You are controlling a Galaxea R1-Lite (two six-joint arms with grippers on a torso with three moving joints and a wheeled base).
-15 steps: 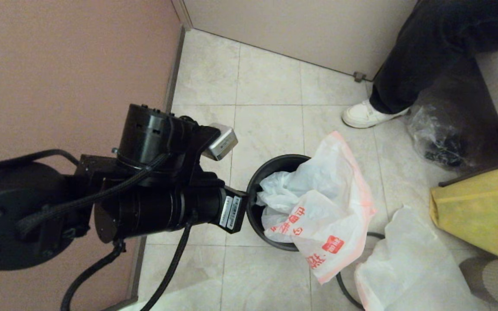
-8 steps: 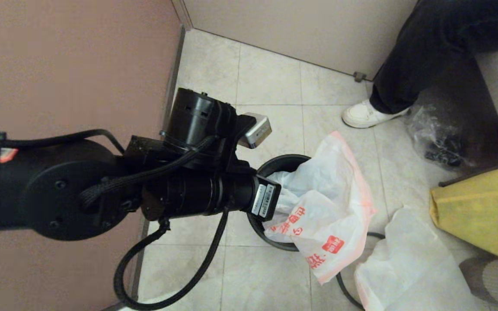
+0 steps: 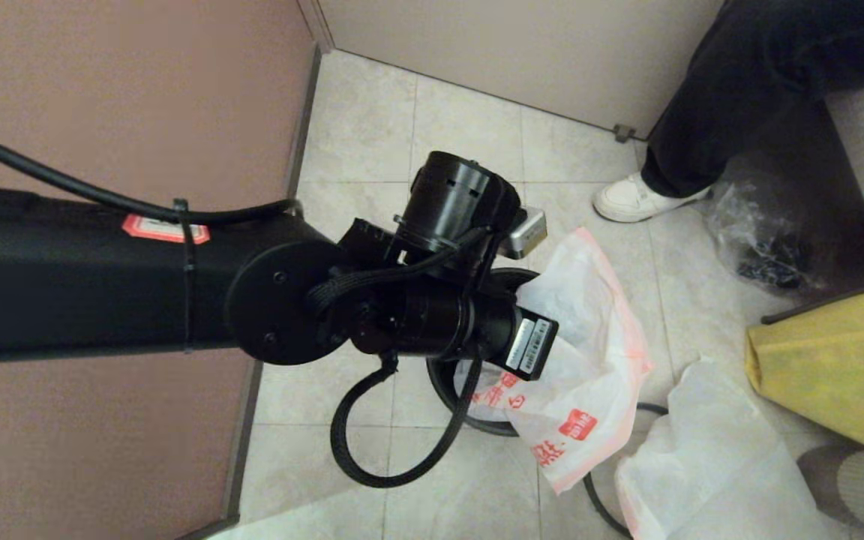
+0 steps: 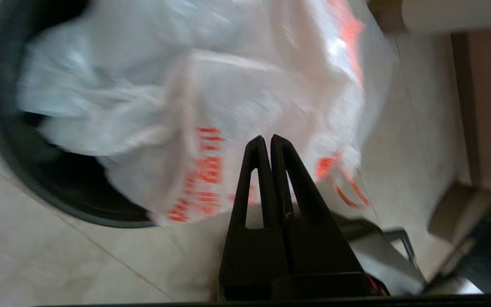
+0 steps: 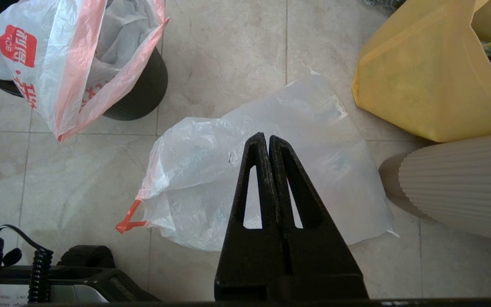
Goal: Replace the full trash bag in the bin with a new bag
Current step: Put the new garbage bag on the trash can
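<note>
Over the small round black plastic bin [image 3: 443, 386], where the thin white printed new bag [image 3: 589, 360] drapes half outside, our left gripper [image 4: 267, 138] hangs clenched and empty; pushing blindly could drag that bag out. Right gripper [image 5: 267, 137], clenched, is parked above the white full trash bag [image 5: 211, 183] on the floor.

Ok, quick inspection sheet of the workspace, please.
Surface: tiled floor.
Job's things: new bag half in the bin, hanging over its rim; full trash bag on the floor beside it.
Clutter: yellow bag, clear bag with dark lumps.
Grippers: left gripper shut, empty, over the new bag; right gripper shut, empty, over the full trash bag.
Cables: arm cable looping near the bin; black cable on the floor.
Surroundings: wall on the robot's left; person's shoe beyond the bin.
</note>
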